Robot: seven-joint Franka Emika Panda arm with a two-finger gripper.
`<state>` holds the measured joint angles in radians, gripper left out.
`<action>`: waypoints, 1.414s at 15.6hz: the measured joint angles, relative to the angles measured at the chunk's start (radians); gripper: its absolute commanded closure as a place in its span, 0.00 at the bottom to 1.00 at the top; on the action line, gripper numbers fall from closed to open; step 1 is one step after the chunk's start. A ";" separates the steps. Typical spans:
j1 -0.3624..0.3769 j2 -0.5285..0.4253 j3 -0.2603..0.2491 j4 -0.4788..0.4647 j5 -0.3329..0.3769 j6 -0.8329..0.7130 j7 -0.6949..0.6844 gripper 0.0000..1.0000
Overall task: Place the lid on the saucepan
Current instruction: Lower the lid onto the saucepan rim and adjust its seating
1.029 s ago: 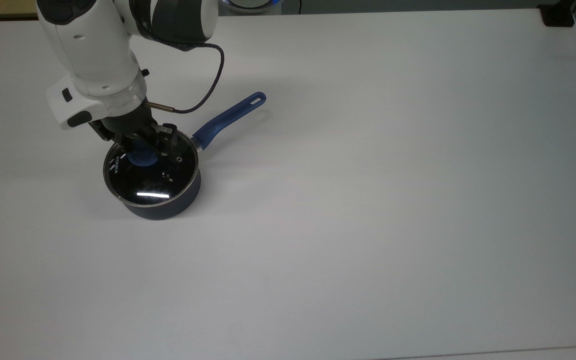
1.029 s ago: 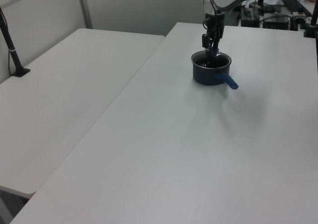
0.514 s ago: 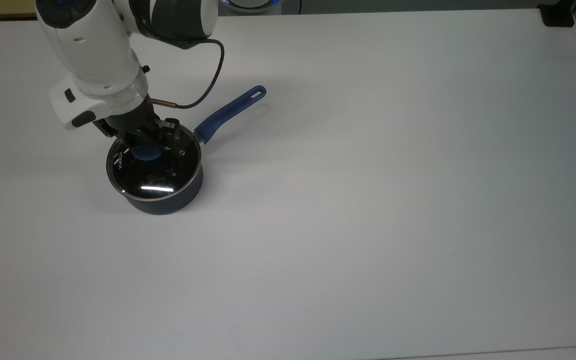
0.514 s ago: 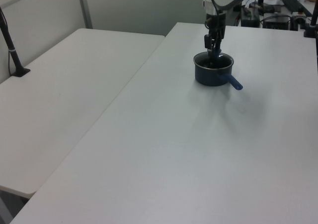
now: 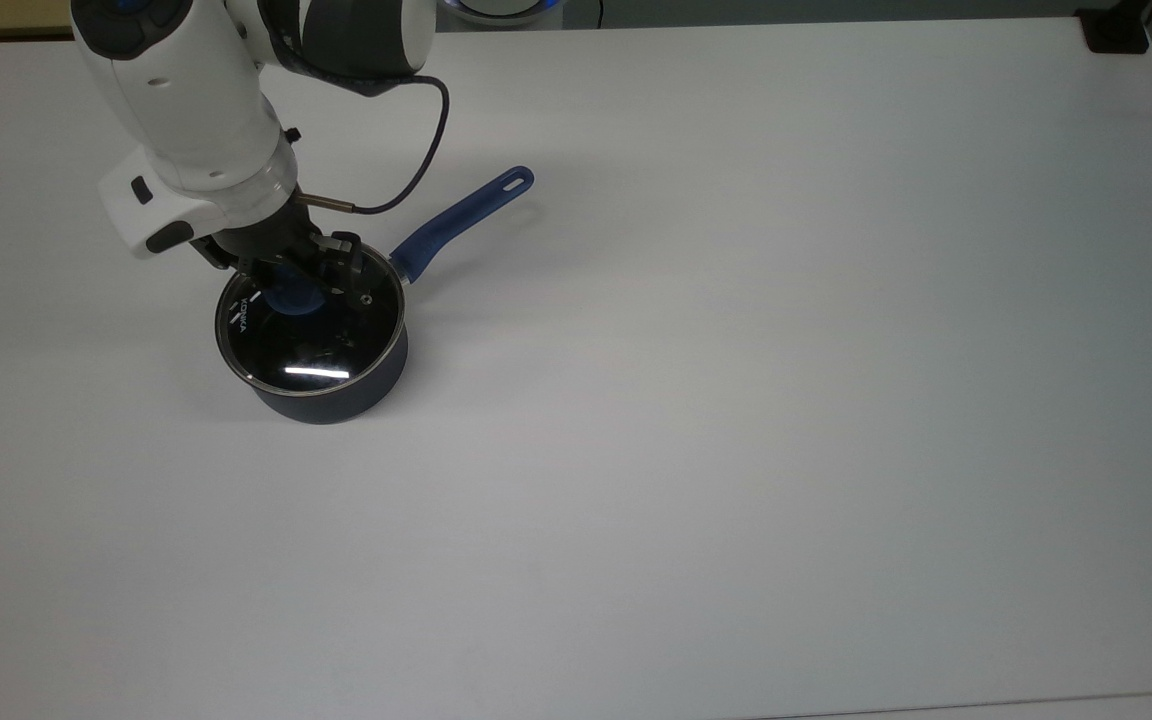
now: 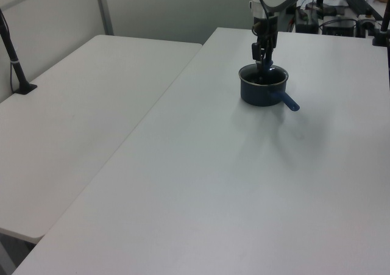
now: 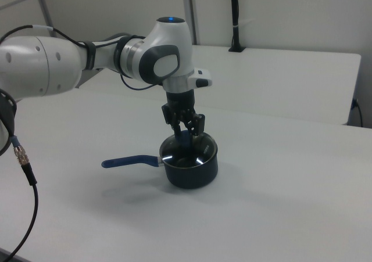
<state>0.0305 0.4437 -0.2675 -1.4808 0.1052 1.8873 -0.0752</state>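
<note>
The saucepan (image 5: pixel 336 405), dark navy with a long blue handle (image 5: pixel 461 222), stands on the white table toward the top view's left. The glass lid (image 5: pixel 311 345) lies flat on its rim, with white lettering at the top view's left side. My gripper (image 5: pixel 294 285) comes down from above, its fingers on either side of the lid's blue knob (image 5: pixel 291 300), shut on it. In the right view the gripper (image 7: pixel 186 133) stands upright over the lid (image 7: pixel 187 153) and saucepan (image 7: pixel 192 175). In the left view the saucepan (image 6: pixel 262 95) sits at the far end under the gripper (image 6: pixel 263 58).
The white table (image 5: pixel 786 400) stretches wide and bare to the top view's right and front. A second white table (image 6: pixel 73 122) adjoins at the left view's left, with a black post (image 6: pixel 15 64) on it. A cable (image 5: pixel 416 175) loops from my wrist.
The gripper, lid and saucepan have shifted together slightly toward the top view's upper right; the handle tip sits a little higher. Finger spacing looks the same.
</note>
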 measured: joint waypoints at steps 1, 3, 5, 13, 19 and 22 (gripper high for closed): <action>0.000 0.000 0.000 0.001 0.000 -0.004 0.000 0.63; 0.000 0.000 0.000 0.003 -0.001 -0.016 0.000 0.63; 0.000 0.000 0.000 0.004 -0.003 -0.021 0.000 0.63; 0.000 0.007 0.001 -0.011 -0.035 -0.037 -0.001 0.00; 0.000 0.008 0.000 -0.015 -0.042 -0.037 -0.001 0.00; 0.000 -0.006 0.002 -0.012 -0.042 -0.039 -0.001 0.00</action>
<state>0.0310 0.4381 -0.2654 -1.4928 0.0630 1.8484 -0.0764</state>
